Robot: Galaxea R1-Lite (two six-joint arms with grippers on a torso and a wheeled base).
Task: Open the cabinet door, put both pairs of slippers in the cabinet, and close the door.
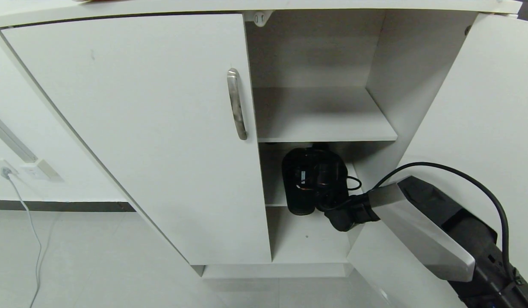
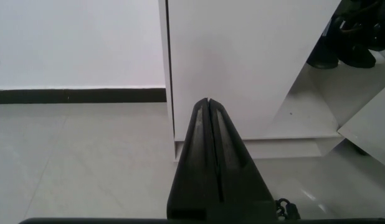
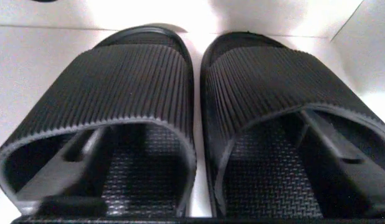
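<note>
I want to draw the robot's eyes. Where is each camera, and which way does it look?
Head view: on the head, looking down at the cabinet; the right arm shows.
Left wrist view: on the left wrist, facing the cabinet's foot and floor; the shut left hand shows.
Right wrist view: on the right wrist, close behind the slippers; the right hand's fingers show.
Shared: head and right wrist both see the slippers.

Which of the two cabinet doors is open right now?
The right white cabinet door, swung outward to expose the white shelves; the left white door, with the curved metal handle, is shut.
</note>
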